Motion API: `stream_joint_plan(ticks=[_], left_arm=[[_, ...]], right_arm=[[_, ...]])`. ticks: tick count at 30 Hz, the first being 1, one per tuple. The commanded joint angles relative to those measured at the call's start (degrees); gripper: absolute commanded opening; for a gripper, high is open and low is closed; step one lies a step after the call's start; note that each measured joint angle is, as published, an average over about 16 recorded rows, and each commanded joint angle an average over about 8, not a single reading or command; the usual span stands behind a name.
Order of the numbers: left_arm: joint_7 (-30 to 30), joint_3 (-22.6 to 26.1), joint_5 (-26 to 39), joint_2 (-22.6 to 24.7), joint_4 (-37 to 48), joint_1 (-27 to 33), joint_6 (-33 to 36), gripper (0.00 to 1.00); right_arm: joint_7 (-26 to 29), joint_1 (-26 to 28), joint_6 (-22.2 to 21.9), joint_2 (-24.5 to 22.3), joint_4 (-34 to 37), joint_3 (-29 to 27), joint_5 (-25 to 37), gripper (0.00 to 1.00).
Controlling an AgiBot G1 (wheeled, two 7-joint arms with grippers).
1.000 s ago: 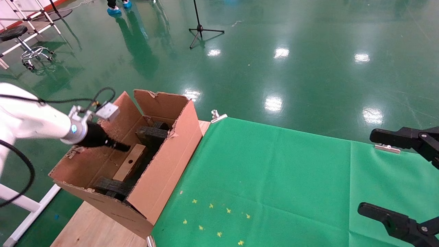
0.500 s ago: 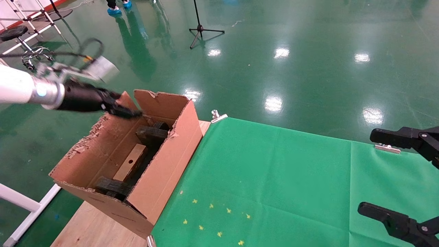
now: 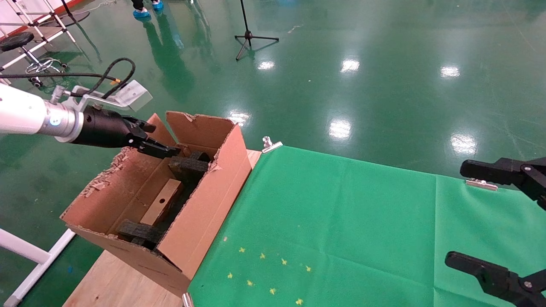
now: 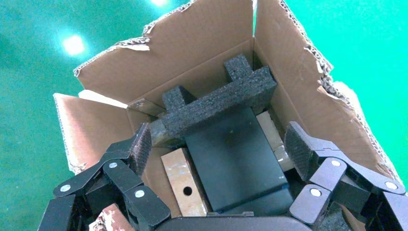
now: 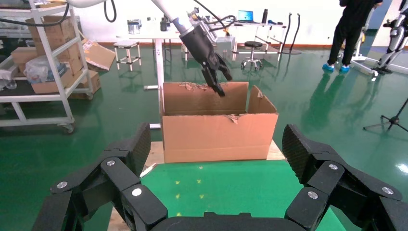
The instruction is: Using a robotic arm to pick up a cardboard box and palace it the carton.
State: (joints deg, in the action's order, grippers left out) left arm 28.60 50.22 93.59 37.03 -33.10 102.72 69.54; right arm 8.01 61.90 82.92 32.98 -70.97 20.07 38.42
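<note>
Cardboard box [image 3: 161, 207] is lying inside the carton [image 3: 204, 204] at the head view's left, between black foam pieces [image 3: 187, 165]. Left gripper [image 3: 164, 150] is hovering empty over the carton's far rim, while the right gripper [image 3: 480, 221] is idling wide at the right edge.

Left wrist view: fingers [image 4: 142, 147] are spreading wide above the cardboard box [image 4: 183, 183], which is leaning beside a black slab [image 4: 235, 156]. It is probably light, stiff and tape-slick (best pinched across its narrow faces).

Right wrist view: right gripper [image 5: 216, 149] is gaping, facing the carton [image 5: 216, 132].
</note>
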Motion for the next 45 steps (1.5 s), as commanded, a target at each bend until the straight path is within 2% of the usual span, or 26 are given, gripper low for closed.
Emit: stream_joint_plan(ticks=[1,19,45], left_arm=[[-0.12,-0.23,-0.34,0.05,-0.07,-0.27,-0.01,1.0],[-5.14,-9.85,-14.89,-0.53,-11.52,-11.85,4.57,1.0],[-13.65,-26.16,-39.56,-1.52,-30.91,-31.47,12.33,1.0]], right_arm=[[0.0,0.0,0.0,0.0,0.0,0.0,0.0,1.0],[0.0,0.0,0.0,0.0,0.0,0.0,0.0,1.0],[0.0,0.0,0.0,0.0,0.0,0.01,-0.01,1.0]])
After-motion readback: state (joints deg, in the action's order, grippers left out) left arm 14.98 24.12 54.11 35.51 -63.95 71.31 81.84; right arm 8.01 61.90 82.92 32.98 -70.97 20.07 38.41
